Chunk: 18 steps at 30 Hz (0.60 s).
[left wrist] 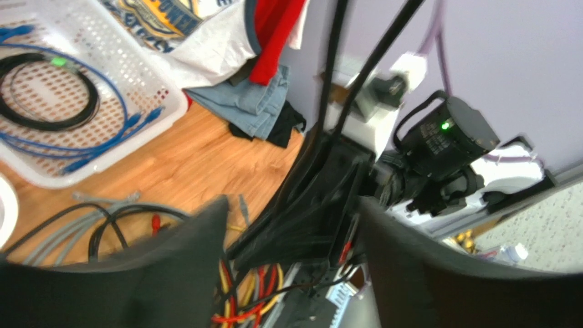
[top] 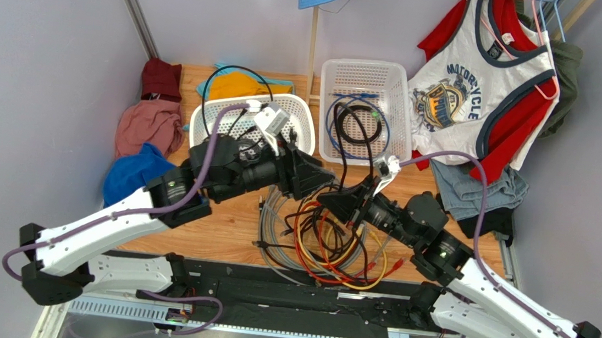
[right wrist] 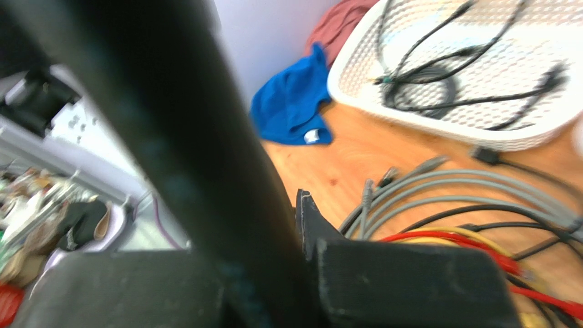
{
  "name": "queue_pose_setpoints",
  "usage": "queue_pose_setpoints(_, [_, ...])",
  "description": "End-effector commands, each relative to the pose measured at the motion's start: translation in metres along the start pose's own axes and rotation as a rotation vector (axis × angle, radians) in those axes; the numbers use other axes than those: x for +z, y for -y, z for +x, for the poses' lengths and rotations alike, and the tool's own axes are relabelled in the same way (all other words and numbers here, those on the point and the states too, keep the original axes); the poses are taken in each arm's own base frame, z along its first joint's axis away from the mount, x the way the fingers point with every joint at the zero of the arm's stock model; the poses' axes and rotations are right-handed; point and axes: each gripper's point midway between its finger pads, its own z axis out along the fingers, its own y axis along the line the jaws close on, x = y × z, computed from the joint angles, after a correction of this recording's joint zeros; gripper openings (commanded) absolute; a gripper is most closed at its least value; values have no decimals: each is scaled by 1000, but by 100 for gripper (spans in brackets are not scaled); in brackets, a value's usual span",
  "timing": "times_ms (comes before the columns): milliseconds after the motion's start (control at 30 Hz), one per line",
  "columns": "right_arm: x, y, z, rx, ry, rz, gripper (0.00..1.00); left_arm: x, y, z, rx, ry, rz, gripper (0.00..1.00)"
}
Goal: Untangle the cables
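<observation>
**Right gripper clenched on one black cable; left gripper's jaws parted just beside it, over the heap.**

Nearest the arm bases, the cables [top: 322, 241] lie in a tangled heap on the wooden table [top: 224, 228]. Grey strands fan to the left, and red, orange and yellow loops crossed by black ones fill the middle. Above the heap, the right gripper [top: 341, 198] is closed tight on a black cable [top: 346, 153], which rises taut from its fingers in two strands toward the right basket [top: 370, 66]. The left gripper [top: 312, 178] faces it at close range, jaws well apart and gripping nothing. Farther back, the right basket holds coiled blue and black cables. The left basket [top: 201, 122] holds loose black ones.
</observation>
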Motion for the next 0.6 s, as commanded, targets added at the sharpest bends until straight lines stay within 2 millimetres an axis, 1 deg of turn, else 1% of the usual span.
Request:
queue_pose_setpoints(0, [-31, -20, -107, -137, 205, 134, 0, -65, -21, -59, 55, 227, -181, 99])
queue_pose_setpoints(33, [-46, -37, -138, -159, 226, 150, 0, -83, -27, -62, 58, 277, -194, 99])
queue_pose_setpoints(67, [-48, -42, -149, -181, 222, 161, 0, -92, -31, -64, 54, 308, -211, 99])
queue_pose_setpoints(100, [-45, -41, -155, -207, 202, 181, 0, -99, -37, -65, 48, 338, -231, 99])
queue_pose_setpoints(133, [-47, -45, -163, -222, 190, 192, 0, -108, -41, -60, 37, 370, -224, 99])
queue_pose_setpoints(167, [-55, -61, -188, -235, 240, 171, 0, -111, -44, -56, 29, 379, -225, 99])
queue_pose_setpoints(200, [-51, -64, -197, -252, 245, 177, 0, -112, -46, -52, 24, 383, -219, 99])
queue_pose_setpoints(233, [-51, -65, -203, -257, 243, 186, 0, -112, -50, -43, 19, 387, -211, 98])
queue_pose_setpoints(267, [-60, -79, -227, -265, 296, 175, 0, -111, -51, -39, 18, 384, -204, 97])
queue_pose_setpoints(300, [-58, -82, -233, -270, 295, 174, 0, -107, -47, -33, 24, 366, -174, 97])
queue_pose_setpoints(333, [-50, -80, -231, -270, 267, 184, 0, -102, -47, -26, 33, 356, -150, 97])
queue_pose_setpoints(367, [-49, -84, -236, -268, 270, 179, 0, -97, -43, -22, 42, 344, -125, 97])
queue_pose_setpoints(400, [-51, -91, -246, -267, 290, 166, 0, -91, -38, -12, 56, 305, -84, 97])
queue_pose_setpoints(433, [-45, -90, -246, -260, 276, 172, 0, -81, -34, -8, 69, 297, -54, 97])
queue_pose_setpoints(467, [-44, -92, -248, -257, 276, 165, 0, -75, -32, -4, 78, 276, -36, 98])
queue_pose_setpoints(500, [-49, -101, -259, -256, 300, 150, 0, -69, -26, 4, 86, 242, 3, 98])
queue_pose_setpoints(533, [-49, -104, -260, -252, 294, 142, 0, -58, -25, 12, 96, 207, 17, 98])
queue_pose_setpoints(567, [-44, -105, -262, -248, 287, 137, 0, -53, -22, 17, 99, 189, 39, 98])
